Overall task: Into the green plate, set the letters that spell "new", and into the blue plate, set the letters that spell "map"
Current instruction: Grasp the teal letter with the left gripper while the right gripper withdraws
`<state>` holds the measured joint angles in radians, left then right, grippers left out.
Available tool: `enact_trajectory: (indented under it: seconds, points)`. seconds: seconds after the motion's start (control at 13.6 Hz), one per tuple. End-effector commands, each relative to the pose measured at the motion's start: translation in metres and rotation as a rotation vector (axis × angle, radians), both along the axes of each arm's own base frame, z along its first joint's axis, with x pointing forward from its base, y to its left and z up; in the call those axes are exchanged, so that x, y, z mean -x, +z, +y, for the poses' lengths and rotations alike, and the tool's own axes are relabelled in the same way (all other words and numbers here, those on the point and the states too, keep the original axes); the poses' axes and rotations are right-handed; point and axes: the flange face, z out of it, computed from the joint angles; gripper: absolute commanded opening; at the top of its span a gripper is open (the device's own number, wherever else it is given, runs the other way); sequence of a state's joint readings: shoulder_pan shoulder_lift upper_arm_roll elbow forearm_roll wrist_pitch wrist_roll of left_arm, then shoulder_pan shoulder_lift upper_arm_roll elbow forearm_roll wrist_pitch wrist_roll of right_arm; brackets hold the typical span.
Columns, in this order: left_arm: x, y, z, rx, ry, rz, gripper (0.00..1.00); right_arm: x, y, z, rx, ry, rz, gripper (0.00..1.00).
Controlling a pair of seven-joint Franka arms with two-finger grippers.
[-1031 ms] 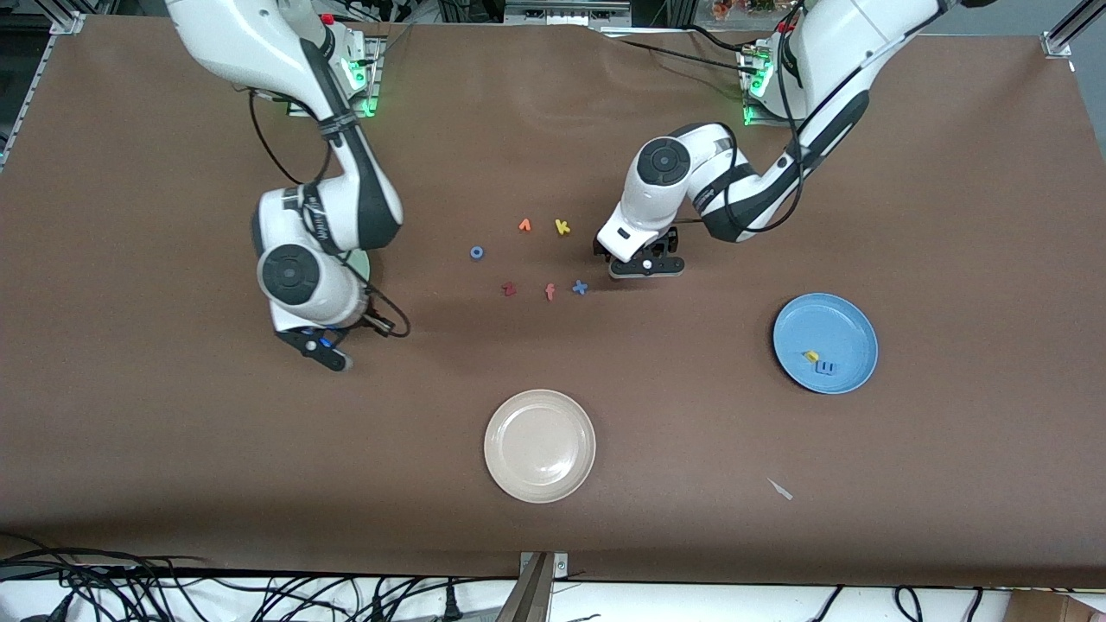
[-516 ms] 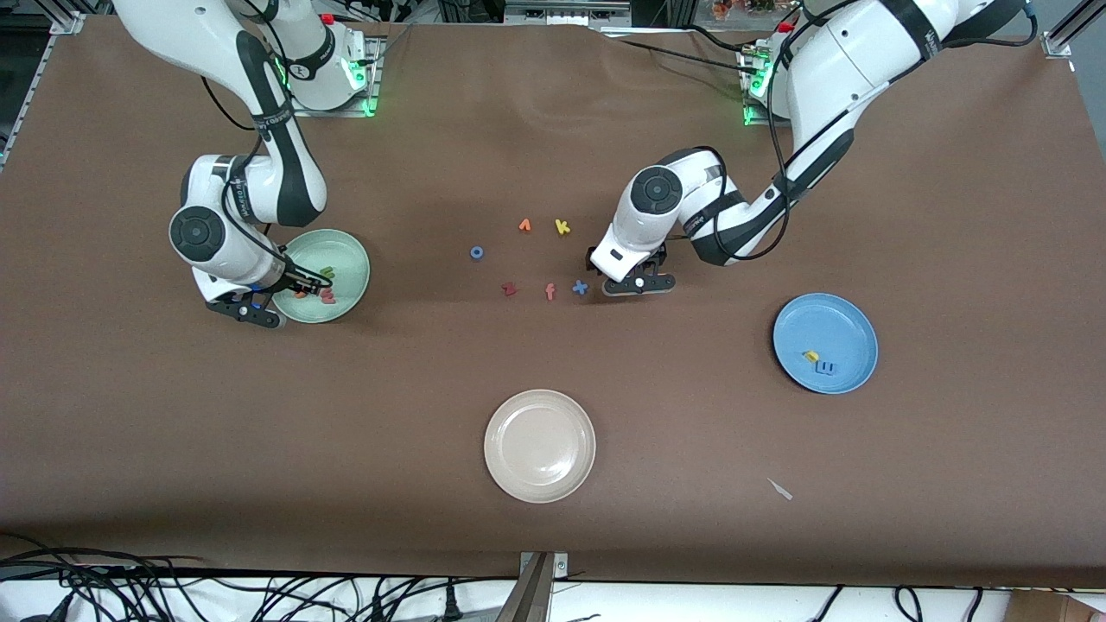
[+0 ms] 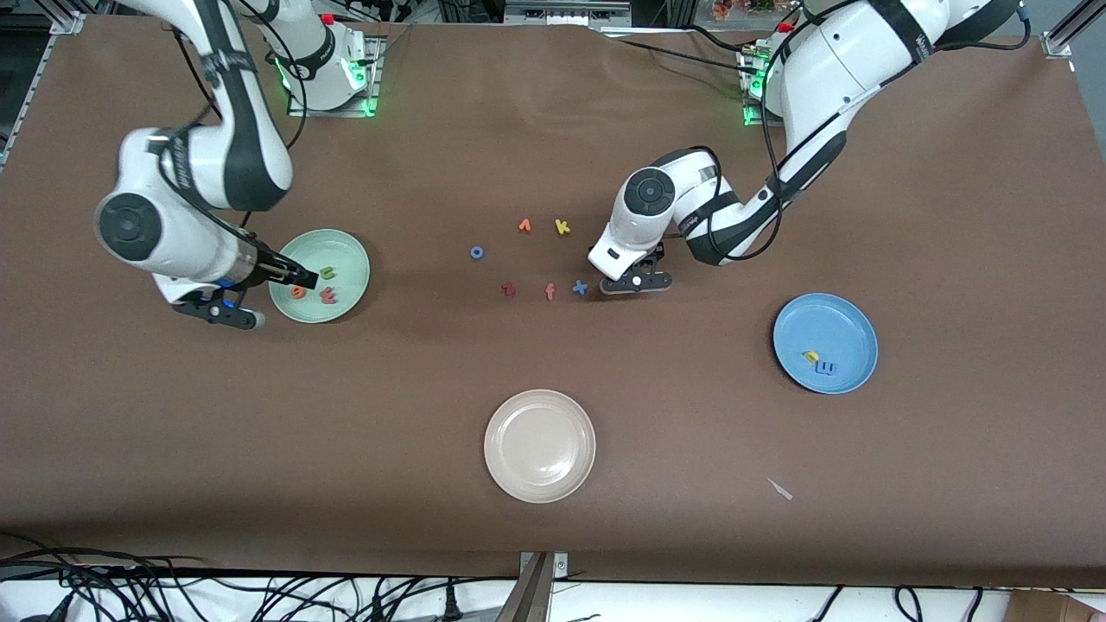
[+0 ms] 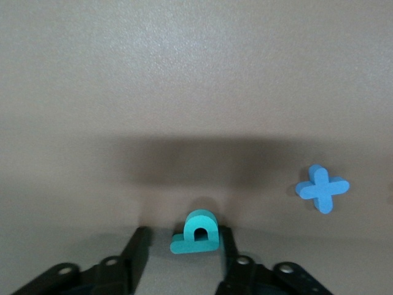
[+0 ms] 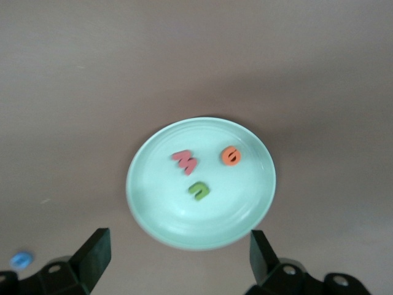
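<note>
Left gripper (image 4: 182,261) is down at the table with its fingers (image 4: 136,252) set either side of the teal "p" (image 4: 196,233); one finger touches the letter, a gap shows at the other, so they are narrowed but not yet pinching. A second ago they stood wider. The blue "x" (image 4: 322,188) lies just beside, toward the right arm's end; open brown table (image 3: 691,449) surrounds the spot otherwise. Right gripper (image 5: 178,261) hangs over the green plate (image 5: 147,203) with fingers spread wide and nothing between them; half a second ago it sat lower at the plate's rim. In that plate: salmon "w" (image 5: 185,162), orange "e" (image 5: 231,155), green "n" (image 5: 199,190), lying flat and apart. The blue plate (image 3: 851,324), toward the left arm's end, holds the yellow "a" (image 3: 810,355) and blue "m" (image 3: 826,368). The cream plate (image 3: 540,446) sits nearest the camera, well clear.
</note>
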<state>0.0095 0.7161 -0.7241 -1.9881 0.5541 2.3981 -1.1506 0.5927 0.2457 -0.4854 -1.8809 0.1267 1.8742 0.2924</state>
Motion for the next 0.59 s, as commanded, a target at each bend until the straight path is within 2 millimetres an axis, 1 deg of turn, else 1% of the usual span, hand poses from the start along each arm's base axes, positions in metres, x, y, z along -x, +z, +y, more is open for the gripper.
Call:
enact_trajectory:
  seconds: [0.0,0.07,0.22,0.29,0.37,0.44,0.52]
  points:
    - [-0.002,-0.003,-0.008,-0.034,-0.018,-0.032,0.44,-0.017,0.079,-0.002,-0.034,0.057,-0.024,1.0]
    - [-0.003,-0.004,-0.008,-0.038,-0.016,-0.034,0.42,-0.021,0.107,-0.003,-0.029,0.095,-0.04,1.0]
    - [-0.002,-0.005,-0.009,-0.039,-0.018,-0.032,0.36,-0.021,0.152,-0.001,-0.036,0.144,-0.045,1.0]
    - [-0.003,-0.006,-0.008,-0.04,-0.018,-0.033,0.33,-0.017,0.166,-0.011,-0.044,0.142,-0.043,1.0]
    - [-0.002,-0.006,-0.008,-0.041,-0.019,-0.032,0.3,-0.014,0.17,-0.022,-0.05,0.124,-0.035,1.0]
    - [-0.001,-0.008,-0.008,-0.041,-0.019,-0.027,0.3,-0.017,0.172,-0.048,-0.072,0.087,-0.046,1.0]
    - [-0.001,-0.011,-0.008,-0.041,-0.018,-0.022,0.3,-0.02,0.187,-0.057,-0.089,0.082,-0.09,1.0]
